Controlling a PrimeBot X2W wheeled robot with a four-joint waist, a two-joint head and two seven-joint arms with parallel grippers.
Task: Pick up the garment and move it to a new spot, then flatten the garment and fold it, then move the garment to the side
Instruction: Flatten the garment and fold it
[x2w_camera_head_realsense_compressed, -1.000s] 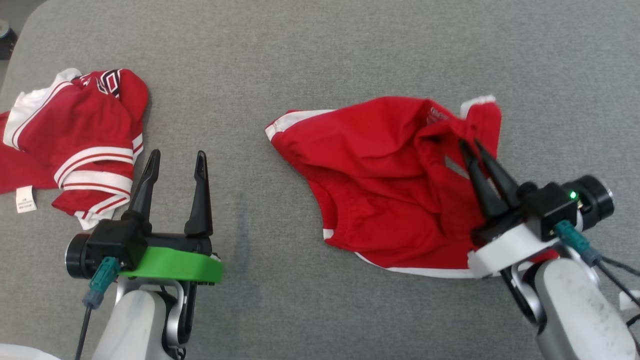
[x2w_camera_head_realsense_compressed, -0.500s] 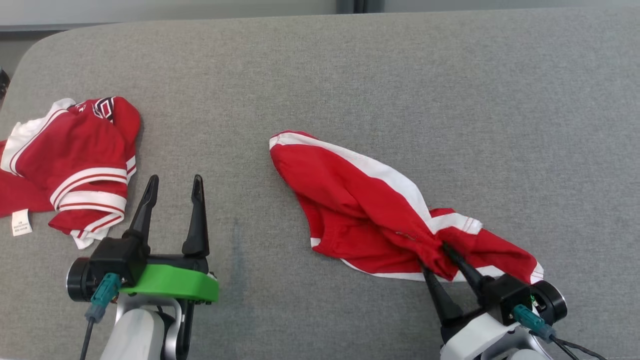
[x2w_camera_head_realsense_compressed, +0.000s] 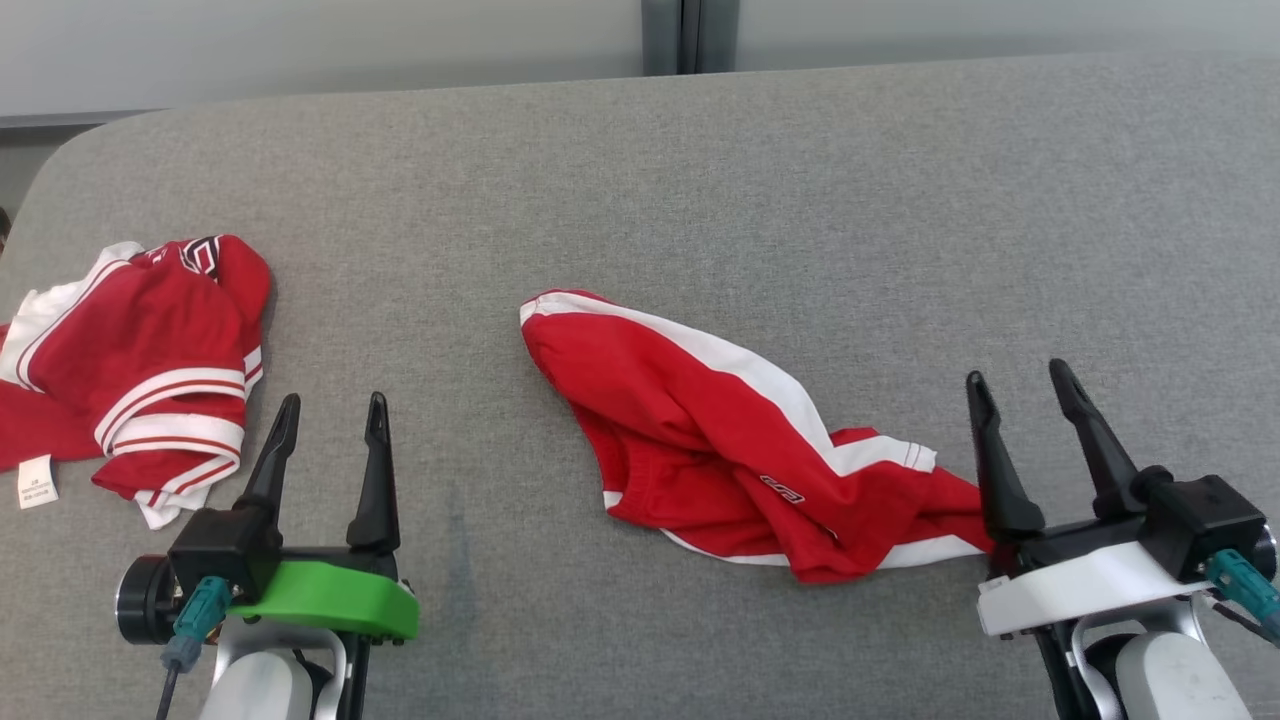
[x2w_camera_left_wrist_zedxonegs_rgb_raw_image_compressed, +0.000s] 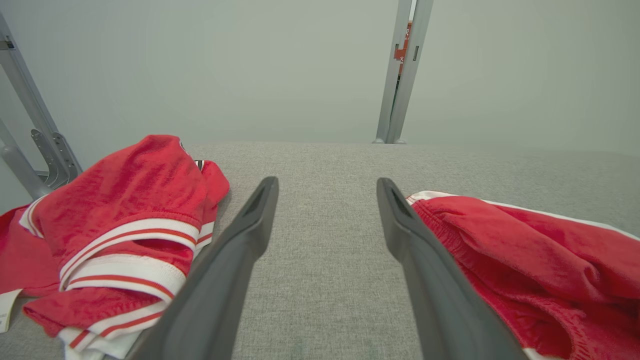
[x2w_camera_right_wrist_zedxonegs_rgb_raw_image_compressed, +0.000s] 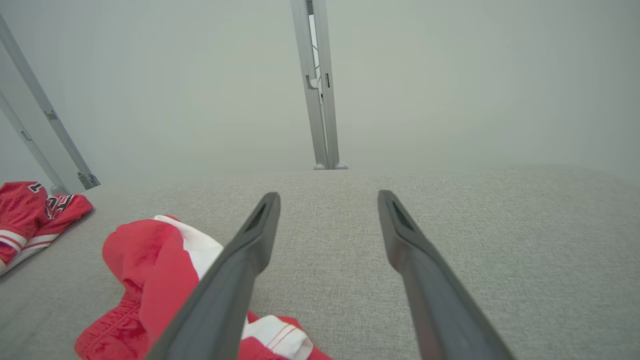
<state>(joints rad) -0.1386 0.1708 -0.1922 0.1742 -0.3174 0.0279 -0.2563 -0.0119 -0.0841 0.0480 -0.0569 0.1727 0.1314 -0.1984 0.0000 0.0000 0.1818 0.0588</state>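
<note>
The garment (x2w_camera_head_realsense_compressed: 720, 440), red shorts with a white side stripe, lies crumpled at the middle of the grey table (x2w_camera_head_realsense_compressed: 640, 180). It shows to the right of my left fingers as red cloth (x2w_camera_left_wrist_zedxonegs_rgb_raw_image_compressed: 540, 260) and to the left of my right fingers (x2w_camera_right_wrist_zedxonegs_rgb_raw_image_compressed: 150, 270). My right gripper (x2w_camera_head_realsense_compressed: 1018, 385) stands open just right of the garment's lower right end, with nothing between its fingers. At the lower left my left gripper (x2w_camera_head_realsense_compressed: 332, 405) is open and empty too, between the garment and a second red piece.
A second red garment with white stripes (x2w_camera_head_realsense_compressed: 140, 370) is bunched at the table's left edge, seen also in the left wrist view (x2w_camera_left_wrist_zedxonegs_rgb_raw_image_compressed: 115, 235) and the right wrist view (x2w_camera_right_wrist_zedxonegs_rgb_raw_image_compressed: 35, 215). A metal post (x2w_camera_right_wrist_zedxonegs_rgb_raw_image_compressed: 320, 85) rises behind the table's far edge.
My right gripper has opened and let go of the garment, which now lies on the table. That gripper has drawn off to the right. The head camera has tilted up.
</note>
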